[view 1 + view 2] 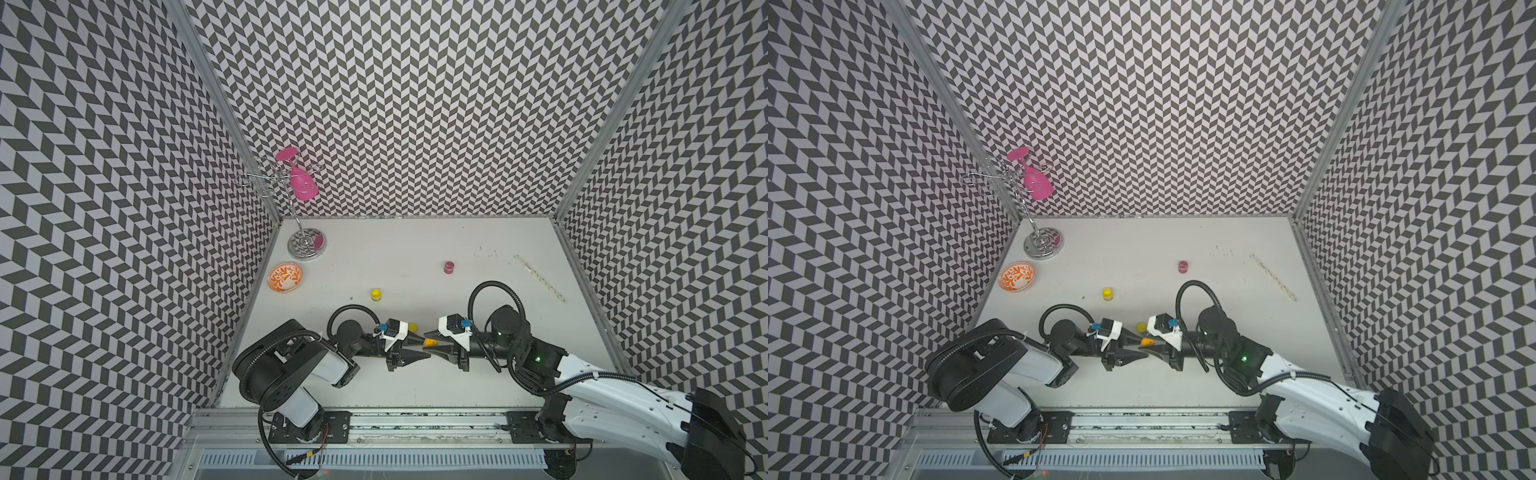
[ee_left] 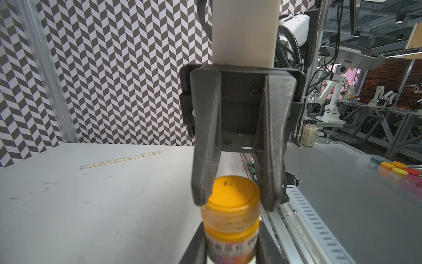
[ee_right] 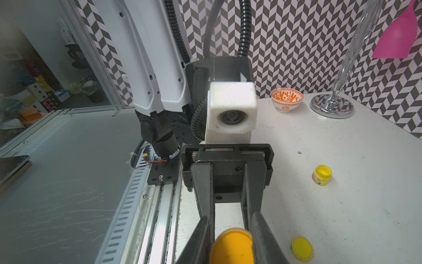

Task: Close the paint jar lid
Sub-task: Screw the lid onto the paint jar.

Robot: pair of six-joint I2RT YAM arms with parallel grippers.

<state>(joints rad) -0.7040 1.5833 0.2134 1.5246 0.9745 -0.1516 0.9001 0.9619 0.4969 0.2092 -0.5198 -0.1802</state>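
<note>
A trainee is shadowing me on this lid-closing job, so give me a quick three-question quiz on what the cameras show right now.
1. True or false: the small yellow plastic paint jar on the white table has its lid on.
2. What is the right gripper partly open around? A) the round orange plastic lid; B) a red jar; C) a patterned bowl.
3. Fill in: the labelled orange paint jar is held by its body in the ___ gripper.

Key:
1. False. Its flat yellow lid lies apart from it on the table.
2. A.
3. The left gripper.
</note>
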